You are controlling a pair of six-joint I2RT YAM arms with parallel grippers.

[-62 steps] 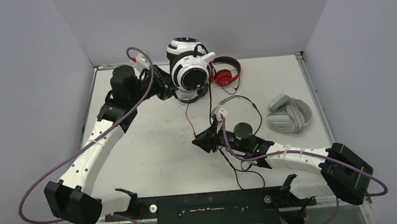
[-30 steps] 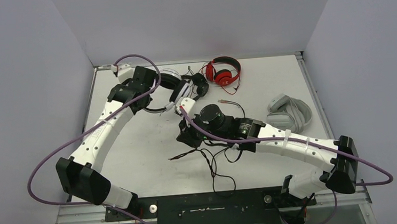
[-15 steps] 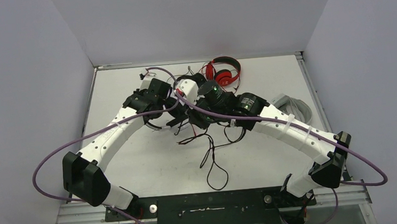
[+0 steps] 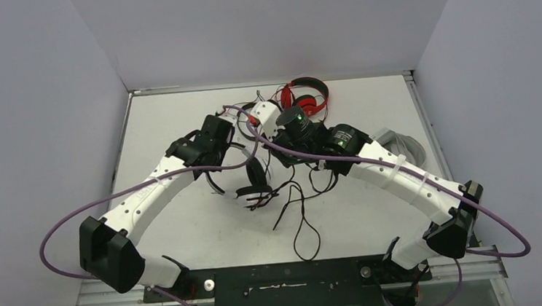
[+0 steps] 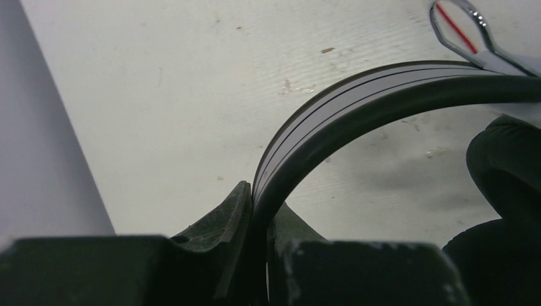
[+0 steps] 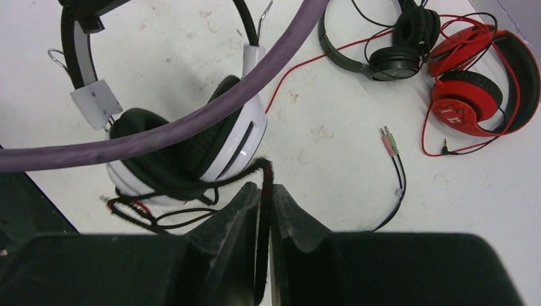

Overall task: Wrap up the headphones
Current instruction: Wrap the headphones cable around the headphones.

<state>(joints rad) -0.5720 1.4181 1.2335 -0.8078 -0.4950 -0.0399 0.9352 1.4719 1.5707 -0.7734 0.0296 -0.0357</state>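
Observation:
My left gripper [image 5: 261, 197] is shut on the black-and-white headband [image 5: 357, 95] of the white-and-black headphones [image 6: 236, 137]. They hang over the middle of the table, with one ear cup [image 4: 251, 193] low. My right gripper [image 6: 265, 188] is just to their right. It is shut on their thin dark cable [image 6: 210, 185], which runs from the cup into the jaws. The rest of the cable [image 4: 299, 224] trails in loops toward the front. Its pink and green plugs [image 6: 388, 140] lie on the table.
Red headphones [image 6: 472, 95] and all-black headphones [image 6: 399, 60] lie together at the back centre, their cables tangled. Light grey headphones [image 4: 407, 142] lie at the right, partly behind my right arm. A purple hose [image 6: 191, 124] crosses the right wrist view.
My left arm has carried the white-and-black headphones from the back to the table's middle. My right gripper has swung back and up beside them with the cable, dragging its loops along.

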